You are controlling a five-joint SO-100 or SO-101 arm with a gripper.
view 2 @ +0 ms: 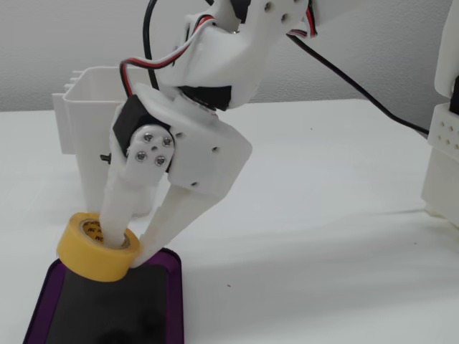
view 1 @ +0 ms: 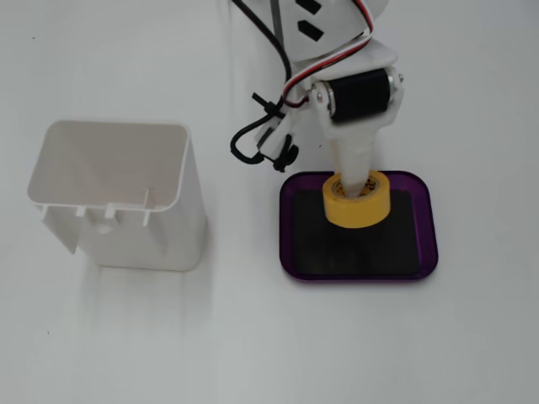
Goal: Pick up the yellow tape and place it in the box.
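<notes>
The yellow tape [view 1: 357, 205] [view 2: 95, 249] is a small roll with black print on its core. My white gripper [view 1: 354, 187] [view 2: 129, 247] is shut on its wall, with one finger down inside the core and the other outside the roll. The roll hangs over the far part of the box [view 1: 290, 252] [view 2: 172, 287], the shallow purple tray with a black liner. In a fixed view from the side the roll looks just above the liner or barely touching it; I cannot tell which.
A tall white open-topped container [view 1: 118, 198] [view 2: 82, 118] stands on the white table left of the tray. Black and red cables [view 1: 261, 135] hang from the arm. A white structure [view 2: 445, 150] stands at the right edge of a fixed view.
</notes>
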